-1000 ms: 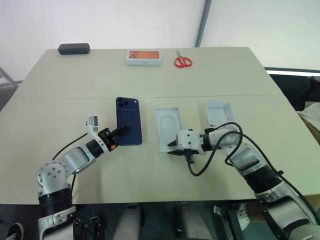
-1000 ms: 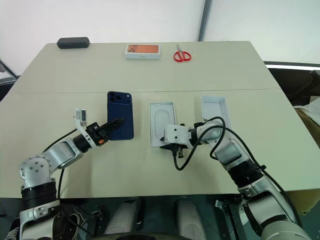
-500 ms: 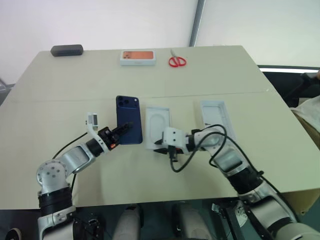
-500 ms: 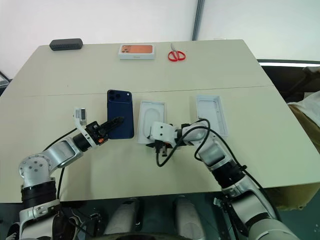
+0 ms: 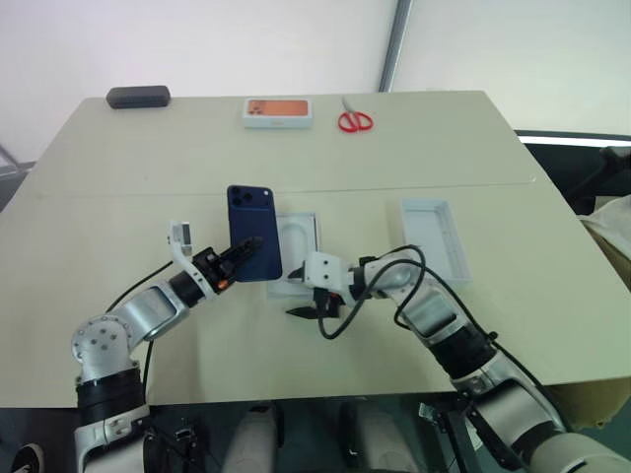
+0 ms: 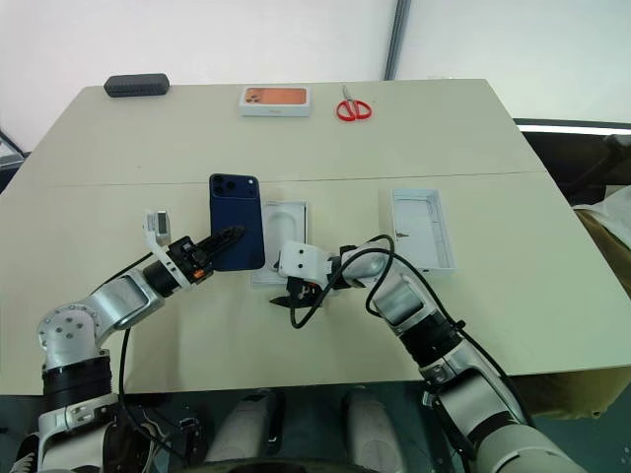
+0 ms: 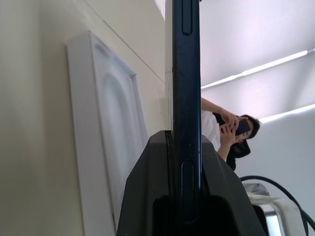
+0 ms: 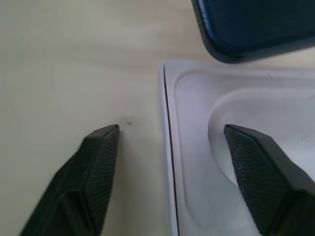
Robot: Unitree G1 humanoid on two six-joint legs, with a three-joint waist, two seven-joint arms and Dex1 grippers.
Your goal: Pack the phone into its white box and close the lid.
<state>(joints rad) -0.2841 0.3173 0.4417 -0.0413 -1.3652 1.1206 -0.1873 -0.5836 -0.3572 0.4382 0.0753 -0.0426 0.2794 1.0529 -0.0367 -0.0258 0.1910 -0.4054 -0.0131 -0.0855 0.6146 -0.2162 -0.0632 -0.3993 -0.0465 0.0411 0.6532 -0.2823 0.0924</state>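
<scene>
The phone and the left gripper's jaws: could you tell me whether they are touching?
Touching. In the left wrist view the phone stands on edge, wedged between the left gripper jaws, which press both its faces.

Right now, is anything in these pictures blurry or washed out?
Left wrist view: the phone edge is sharp, the room behind it washed out by ceiling lights. Right wrist view: the white tray looks soft up close. Head views: evenly lit, faint shadows.

Phone (image 5: 253, 233) partly overlapping oval-recess insert (image 5: 296, 236)
</scene>
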